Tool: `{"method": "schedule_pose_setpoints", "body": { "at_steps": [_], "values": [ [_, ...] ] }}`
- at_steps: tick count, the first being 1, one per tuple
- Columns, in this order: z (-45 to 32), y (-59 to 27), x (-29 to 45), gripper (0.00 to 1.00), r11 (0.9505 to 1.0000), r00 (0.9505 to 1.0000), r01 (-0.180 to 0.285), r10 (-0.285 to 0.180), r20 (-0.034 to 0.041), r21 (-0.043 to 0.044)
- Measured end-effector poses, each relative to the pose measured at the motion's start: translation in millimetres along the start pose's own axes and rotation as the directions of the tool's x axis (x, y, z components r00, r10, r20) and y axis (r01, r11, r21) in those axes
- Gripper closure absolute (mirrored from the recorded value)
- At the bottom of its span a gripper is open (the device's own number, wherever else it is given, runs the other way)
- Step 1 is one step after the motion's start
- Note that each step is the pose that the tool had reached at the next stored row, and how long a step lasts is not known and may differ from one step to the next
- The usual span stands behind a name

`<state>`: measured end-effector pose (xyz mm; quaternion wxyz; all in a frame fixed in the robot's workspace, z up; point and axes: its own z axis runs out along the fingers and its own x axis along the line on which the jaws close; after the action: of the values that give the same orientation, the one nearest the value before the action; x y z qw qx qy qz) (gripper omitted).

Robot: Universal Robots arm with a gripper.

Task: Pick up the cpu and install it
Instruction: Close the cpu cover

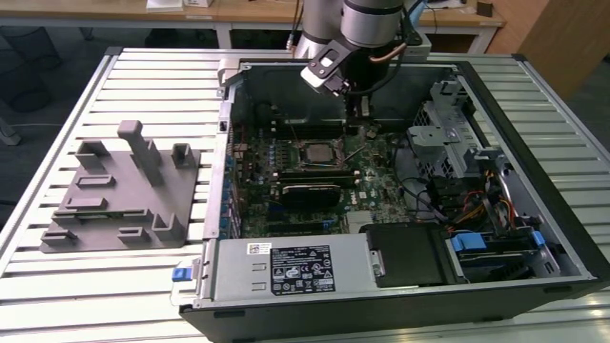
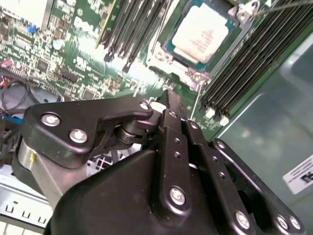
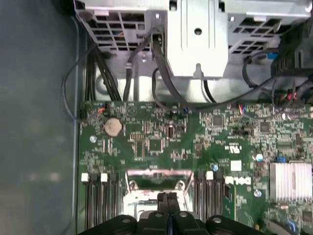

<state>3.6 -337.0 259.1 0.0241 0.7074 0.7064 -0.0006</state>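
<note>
The cpu [image 2: 201, 30] lies flat in the motherboard socket, its silvery top framed by the metal socket bracket [image 2: 161, 58]. In the exterior view the cpu [image 1: 315, 152] sits mid-board inside the open computer case. My gripper [image 1: 365, 114] hangs over the board just beyond the socket, toward the exterior view's right. Its black fingers [image 2: 172, 105] are pressed together and shut, with nothing seen between them. In the first wrist view the gripper [image 3: 168, 198] hovers right at the socket's edge. A thin socket lever wire [image 2: 197, 100] runs close beside the fingertips.
A grey plastic fixture [image 1: 124, 193] with upright posts stands on the slatted table at the exterior view's left. Inside the case are a black finned block [image 1: 307, 191], memory slots [image 2: 254, 54], a metal drive cage [image 1: 446, 128], loose cables [image 1: 448, 200] and the power supply [image 1: 286, 268].
</note>
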Motion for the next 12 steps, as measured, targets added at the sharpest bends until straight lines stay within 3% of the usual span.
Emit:
{"method": "schedule_pose_setpoints", "body": {
  "at_steps": [12],
  "values": [
    [2.8,16.0,5.3,0.89,1.0,1.0,0.0,0.0,0.0001,0.0009]
  ]
}}
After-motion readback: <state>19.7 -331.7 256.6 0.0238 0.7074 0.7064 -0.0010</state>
